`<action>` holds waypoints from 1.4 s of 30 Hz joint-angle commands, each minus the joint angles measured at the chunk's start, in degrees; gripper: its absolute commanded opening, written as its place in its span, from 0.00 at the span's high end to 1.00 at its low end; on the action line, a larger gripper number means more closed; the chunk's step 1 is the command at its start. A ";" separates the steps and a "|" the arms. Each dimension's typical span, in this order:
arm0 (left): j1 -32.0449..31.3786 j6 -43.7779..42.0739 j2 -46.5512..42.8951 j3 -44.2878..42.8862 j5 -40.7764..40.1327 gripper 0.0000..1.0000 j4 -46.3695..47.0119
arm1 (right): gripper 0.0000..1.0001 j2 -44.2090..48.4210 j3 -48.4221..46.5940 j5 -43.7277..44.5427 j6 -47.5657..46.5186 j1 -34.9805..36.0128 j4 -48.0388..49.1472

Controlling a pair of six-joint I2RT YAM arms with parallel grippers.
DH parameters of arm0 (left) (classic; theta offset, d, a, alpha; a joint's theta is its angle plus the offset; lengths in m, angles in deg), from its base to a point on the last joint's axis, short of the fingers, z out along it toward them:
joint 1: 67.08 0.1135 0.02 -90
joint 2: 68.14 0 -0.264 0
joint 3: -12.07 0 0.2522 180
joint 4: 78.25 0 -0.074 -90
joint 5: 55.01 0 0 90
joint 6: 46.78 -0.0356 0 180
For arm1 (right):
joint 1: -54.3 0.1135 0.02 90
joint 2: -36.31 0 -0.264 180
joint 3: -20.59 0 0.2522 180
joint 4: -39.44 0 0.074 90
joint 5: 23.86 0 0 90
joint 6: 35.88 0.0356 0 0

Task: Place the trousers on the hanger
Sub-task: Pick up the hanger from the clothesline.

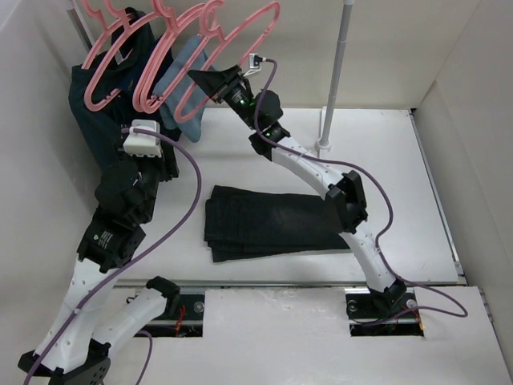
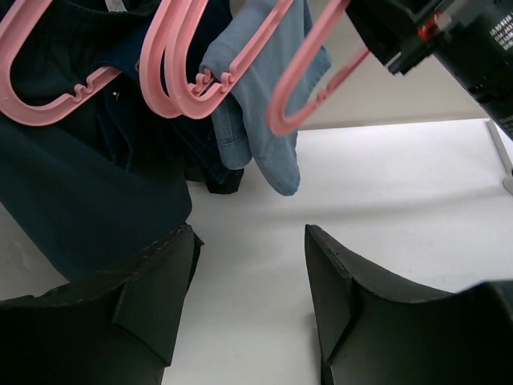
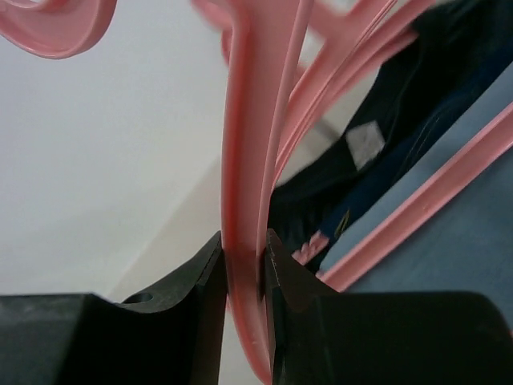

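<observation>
Hovering at the far left of the table (image 1: 401,176), the left gripper (image 2: 248,297) has its jaws spread wide with nothing between them, only bare white surface below. Its fingers (image 2: 148,301) point at the hanging clothes.

Just beyond it hangs the dark teal-navy garment (image 1: 92,112), far left corner. Other pink hangers (image 1: 112,64) overlap in front of it, side by side and tilted. The light blue garment (image 2: 256,120) hangs right of those, its lower end dangling above the table.

Next right is the hanger (image 3: 244,160), rightmost of the pink bunch. In the top view its long axis slants from near-left up to far-right, and its rounded lower corner points down-left toward the blue cloth. Which hook belongs to it cannot be told. The right gripper (image 3: 244,273) is raised off the table and closed tight on the thin frame, one pad on each side of the pink bar.

The trousers (image 1: 272,220) lie folded flat mid-table, between the two arms and well apart from both grippers. Their long axis runs left to right, the right end partly under the right arm. Waist end: cannot tell.

A white pole (image 1: 341,56) stands far right of centre, upright on a small base.
</observation>
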 commanded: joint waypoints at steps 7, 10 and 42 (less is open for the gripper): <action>0.29 -1.11 -4.65 -1.47 14.60 0.33 -0.47 | 0.90 26.21 34.33 -30.49 -9.65 -1.63 4.35; 0.29 -0.77 -4.66 -2.16 24.54 0.25 -1.96 | 0.94 32.87 46.02 -34.89 -14.29 -2.15 -0.81; 0.11 7.33 30.50 -6.04 65.52 0.32 -14.54 | 1.00 70.70 110.39 -39.21 -26.27 -8.84 -10.25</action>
